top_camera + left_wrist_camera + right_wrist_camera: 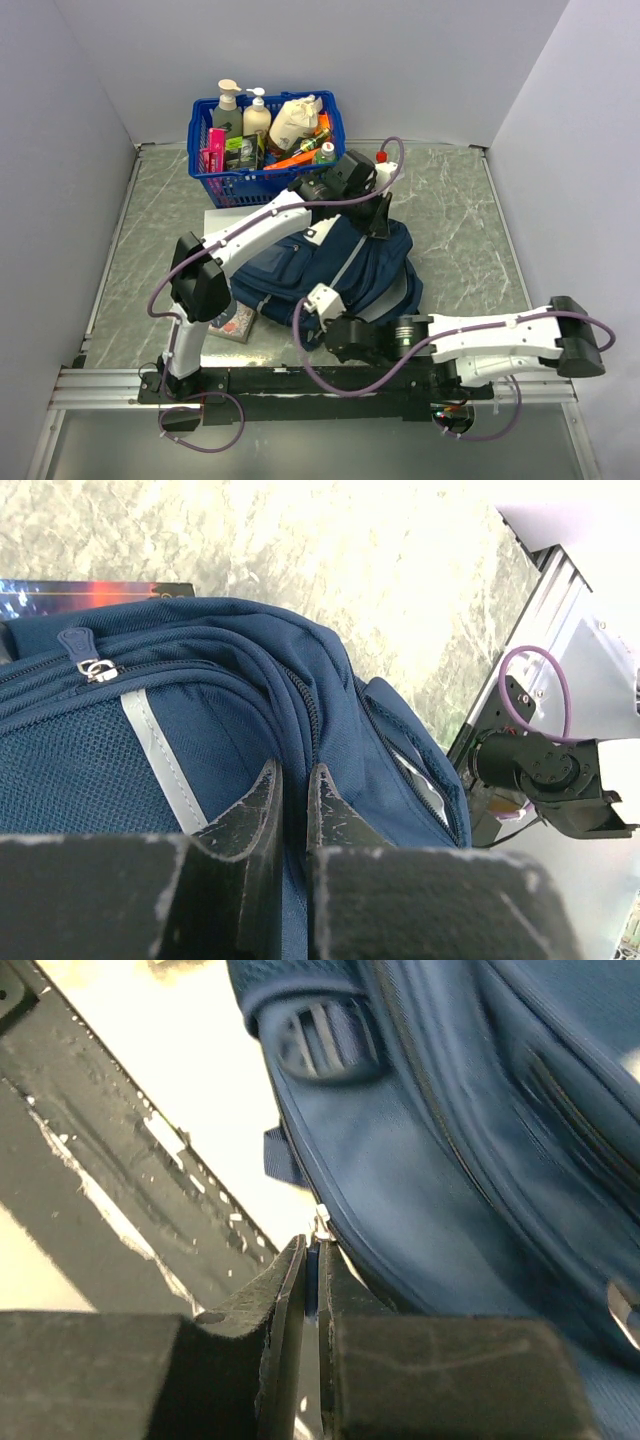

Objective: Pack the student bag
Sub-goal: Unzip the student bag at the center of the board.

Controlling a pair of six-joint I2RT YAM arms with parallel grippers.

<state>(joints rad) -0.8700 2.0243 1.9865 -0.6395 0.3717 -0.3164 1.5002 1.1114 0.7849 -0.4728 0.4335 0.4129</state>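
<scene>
Student bag [370,268] lies flat in the middle of the table [460,230], just in front of the blue basket [240,185]. We judge that the step in hand is opening the bag. Our left gripper [295,798] is nipped on a ridge of its fabric at the far side. Our right gripper [312,1260] is pressed together on what looks like a zip pull [320,1218] at the near edge. Next we would let go of that pull while the left gripper still holds the fabric.

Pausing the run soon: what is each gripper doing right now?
Left gripper: jaws shut on a fold of the student bag.
Right gripper: jaws shut on the bag's zipper pull.
</scene>
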